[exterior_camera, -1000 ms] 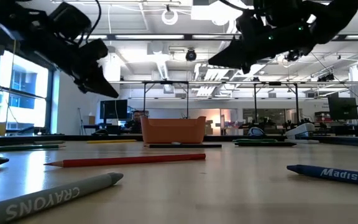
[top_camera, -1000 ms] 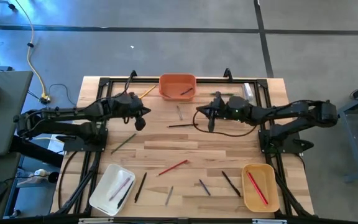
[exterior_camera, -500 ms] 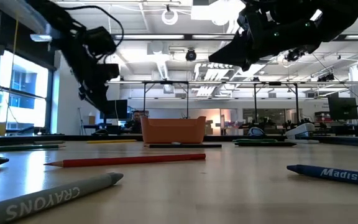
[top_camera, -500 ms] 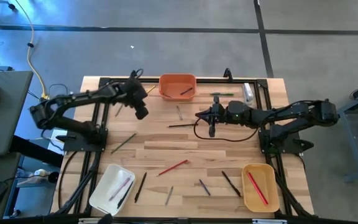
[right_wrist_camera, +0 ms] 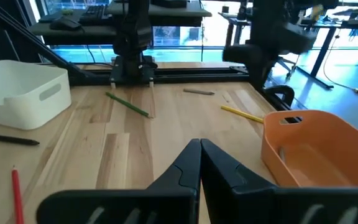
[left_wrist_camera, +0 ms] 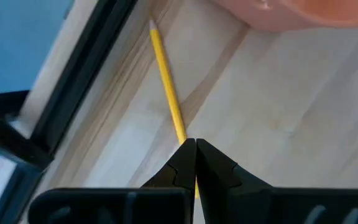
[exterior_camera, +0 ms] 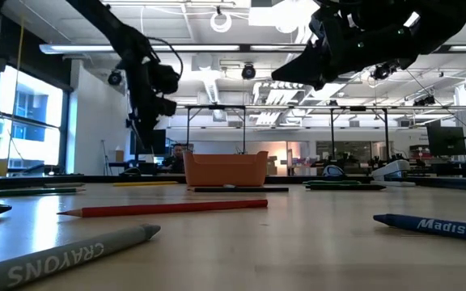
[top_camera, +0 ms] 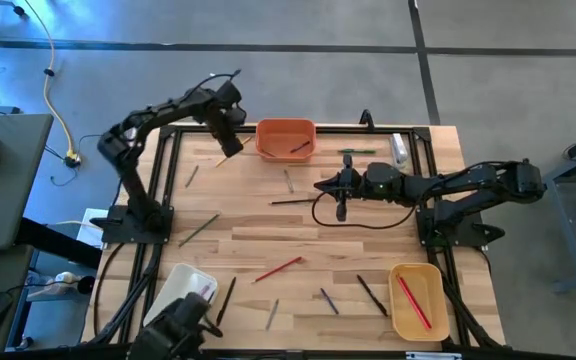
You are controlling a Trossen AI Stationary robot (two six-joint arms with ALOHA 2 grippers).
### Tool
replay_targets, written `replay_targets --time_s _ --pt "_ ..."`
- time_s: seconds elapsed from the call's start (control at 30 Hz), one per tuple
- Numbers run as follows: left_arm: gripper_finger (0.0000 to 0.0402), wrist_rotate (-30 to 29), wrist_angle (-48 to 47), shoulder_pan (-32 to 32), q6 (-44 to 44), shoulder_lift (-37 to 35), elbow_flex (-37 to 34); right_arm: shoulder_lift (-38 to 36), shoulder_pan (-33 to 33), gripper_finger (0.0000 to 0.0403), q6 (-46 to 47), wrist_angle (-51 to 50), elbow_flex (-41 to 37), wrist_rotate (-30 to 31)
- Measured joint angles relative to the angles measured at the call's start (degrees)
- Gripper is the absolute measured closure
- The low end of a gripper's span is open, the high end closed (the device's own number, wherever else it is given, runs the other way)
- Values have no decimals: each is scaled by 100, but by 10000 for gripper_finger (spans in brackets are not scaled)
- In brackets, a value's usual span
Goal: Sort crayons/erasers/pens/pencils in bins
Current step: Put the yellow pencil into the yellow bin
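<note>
Left gripper [top_camera: 230,148] has swung from mid-table to the far edge beside orange bin [top_camera: 286,139], fingers together over yellow pencil [left_wrist_camera: 168,93]; likely next pick. Right gripper [top_camera: 340,208] unmoved, fingers together, empty.

In the left wrist view the yellow pencil [left_wrist_camera: 168,93] runs down behind the closed tips of the left gripper [left_wrist_camera: 195,149], so its lower end is hidden, and the orange bin [left_wrist_camera: 303,12] is blurred and cut off at the edge. From above, the white bin [top_camera: 180,290] is partly covered by a dark blurred shape at the bottom edge
</note>
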Motion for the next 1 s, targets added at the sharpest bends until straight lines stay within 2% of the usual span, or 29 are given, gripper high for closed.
replay_targets --time_s 0.13,0.3,0.5,0.67,0.83,1.0 --pt "394 -210 -44 -45 -11 452 95 0 0 403 -87 -6 0 -8" --pt "352 -839 17 -104 -13 736 95 0 0 403 -145 -16 0 -17" --pt "284 -478 232 -47 -26 892 95 2 0 403 -133 -41 0 -19" --pt "244 -450 300 11 -31 1117 98 2 0 403 -132 -41 0 -20" --pt "228 -420 322 58 -110 1343 98 2 0 403 -132 -41 0 -21" --pt "235 -402 361 67 -119 1376 100 4 0 403 -132 -41 0 -21"
